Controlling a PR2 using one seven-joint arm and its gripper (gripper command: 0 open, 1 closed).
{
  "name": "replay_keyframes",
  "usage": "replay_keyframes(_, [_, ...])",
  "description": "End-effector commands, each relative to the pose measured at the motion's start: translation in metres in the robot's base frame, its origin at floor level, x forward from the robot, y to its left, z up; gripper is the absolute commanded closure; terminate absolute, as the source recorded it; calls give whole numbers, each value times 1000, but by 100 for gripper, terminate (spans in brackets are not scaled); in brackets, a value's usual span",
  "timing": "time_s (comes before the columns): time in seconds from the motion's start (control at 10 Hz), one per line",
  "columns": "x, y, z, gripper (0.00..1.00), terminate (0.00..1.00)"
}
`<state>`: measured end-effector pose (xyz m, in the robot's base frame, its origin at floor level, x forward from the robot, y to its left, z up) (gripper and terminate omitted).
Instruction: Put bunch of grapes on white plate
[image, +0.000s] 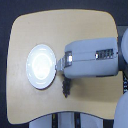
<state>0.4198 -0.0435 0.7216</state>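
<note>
The white plate lies on the wooden table toward the exterior view's left. The bunch of grapes, a small dark cluster, lies on the table just off the plate's lower right rim, toward the table's lower edge. My gripper reaches in from the exterior view's right on a bulky grey arm. Its tip sits at the plate's right rim, above the grapes in the image. The fingers are too small and blurred to tell how they stand. Nothing shows between them.
The table's rounded edge runs close below the grapes. Dark floor surrounds the table. Grey robot body parts stand at the lower right and right edge of the view.
</note>
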Motion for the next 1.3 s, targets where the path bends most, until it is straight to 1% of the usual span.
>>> replay_keyframes(0.0, [-3,-13,-21,0,0])
replay_keyframes(0.1, [-8,-6,-18,0,0])
replay_keyframes(0.2, [-10,0,-15,100,0])
replay_keyframes(0.6, [-8,2,-6,100,0])
replay_keyframes(1.2, [-7,7,-2,100,0])
